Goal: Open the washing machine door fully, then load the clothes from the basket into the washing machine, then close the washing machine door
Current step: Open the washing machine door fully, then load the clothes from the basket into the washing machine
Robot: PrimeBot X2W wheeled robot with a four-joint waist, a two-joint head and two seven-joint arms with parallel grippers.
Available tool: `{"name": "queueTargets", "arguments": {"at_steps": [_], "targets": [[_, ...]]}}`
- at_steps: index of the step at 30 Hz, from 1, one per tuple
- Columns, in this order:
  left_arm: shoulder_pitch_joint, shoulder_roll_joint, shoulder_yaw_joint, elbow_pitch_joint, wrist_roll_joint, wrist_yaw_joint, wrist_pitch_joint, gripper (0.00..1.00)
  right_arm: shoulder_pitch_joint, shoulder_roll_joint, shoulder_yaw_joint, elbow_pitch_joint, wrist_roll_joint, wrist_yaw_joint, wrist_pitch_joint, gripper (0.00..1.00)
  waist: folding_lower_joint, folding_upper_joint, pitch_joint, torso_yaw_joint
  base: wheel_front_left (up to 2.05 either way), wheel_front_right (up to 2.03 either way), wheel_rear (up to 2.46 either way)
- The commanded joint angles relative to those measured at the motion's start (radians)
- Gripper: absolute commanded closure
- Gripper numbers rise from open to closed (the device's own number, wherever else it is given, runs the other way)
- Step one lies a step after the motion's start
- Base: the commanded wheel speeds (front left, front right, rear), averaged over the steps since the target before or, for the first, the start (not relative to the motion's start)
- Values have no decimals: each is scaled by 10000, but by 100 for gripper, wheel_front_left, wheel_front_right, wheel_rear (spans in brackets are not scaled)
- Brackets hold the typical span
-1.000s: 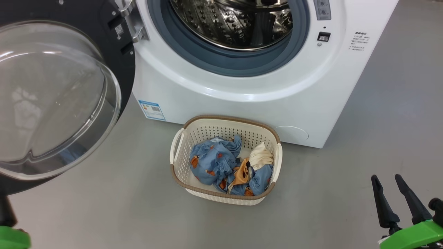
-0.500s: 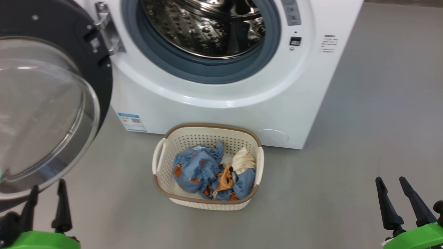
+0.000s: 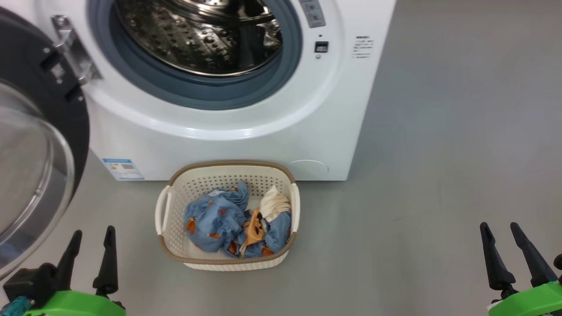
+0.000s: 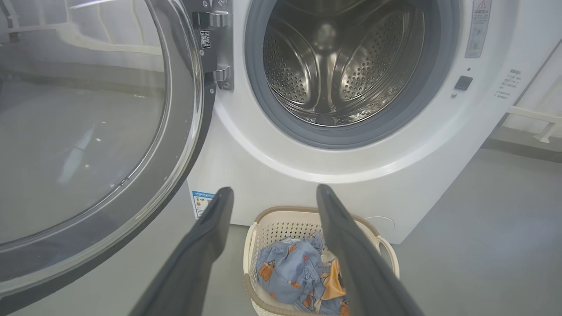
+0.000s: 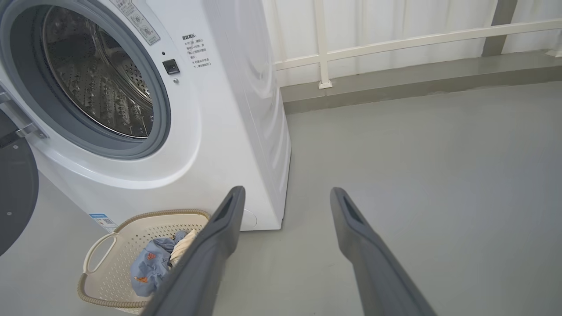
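Washing machine door (image 3: 30, 166): large round door with a glossy black rim and a bulging clear glass bowl. It is swung wide open to the robot's left on a metal hinge (image 3: 72, 52) at the left edge of the opening, with its inner face and bowl turned towards the robot.
Washing machine (image 3: 219, 145): big white boxy front-loader standing on the grey floor (image 3: 417, 197), its round opening facing the robot.
Drum (image 3: 197, 39): perforated steel, ringed by a grey-blue rubber gasket (image 3: 210, 94).
Label (image 3: 123, 169): small, blue, at the lower left corner of the front.
Basket (image 3: 206, 182): small cream perforated plastic basket with a brown woven-look rim. It stands upright on the floor just before the machine's base, below the opening. Its long axis runs left to right, parallel to the machine's front, with a handle at each short end.
Clothes (image 3: 215, 221): crumpled light blue bear-print fabric with cream-white and orange-tan pieces, all inside the basket.
Left hand (image 3: 94, 230): low at the left of the head view, near the door's lower edge. Its fingers are spread, point towards the machine and grasp nothing.
Right hand (image 3: 499, 224): over bare floor, well to the right of the basket. Its fingers are likewise spread and empty.
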Motion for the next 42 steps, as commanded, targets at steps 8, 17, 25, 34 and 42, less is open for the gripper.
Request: {"name": "queueTargets", "arguments": {"at_steps": [8, 17, 25, 34, 42], "targets": [[13, 309, 180, -333, 402, -15, -65, 0, -20, -214, 31, -317, 56, 16, -120, 0, 0, 0, 54, -661, 0, 0, 0], [-4, 248, 168, -409, 687, -15, -65, 0, -13, -180, -103, -341, 18, 16, -120, 0, 0, 0, 90, -832, 0, 0, 0], [-4, 261, 159, -412, 713, -15, -65, 0, -14, -97, -125, -360, -17, 16, -120, 0, 0, 0, 63, -787, 0, 0, 0], [-70, 283, 108, -365, 358, -15, -65, 0, -70, -85, -134, -386, 3, 16, -120, 0, 0, 0, 123, -739, 0, 0, 0], [-202, 453, -202, -251, 26, -15, -65, 0, -137, -72, -143, -418, 0, 16, -120, 0, 0, 0, 235, -711, 9, -27, 19]]}}
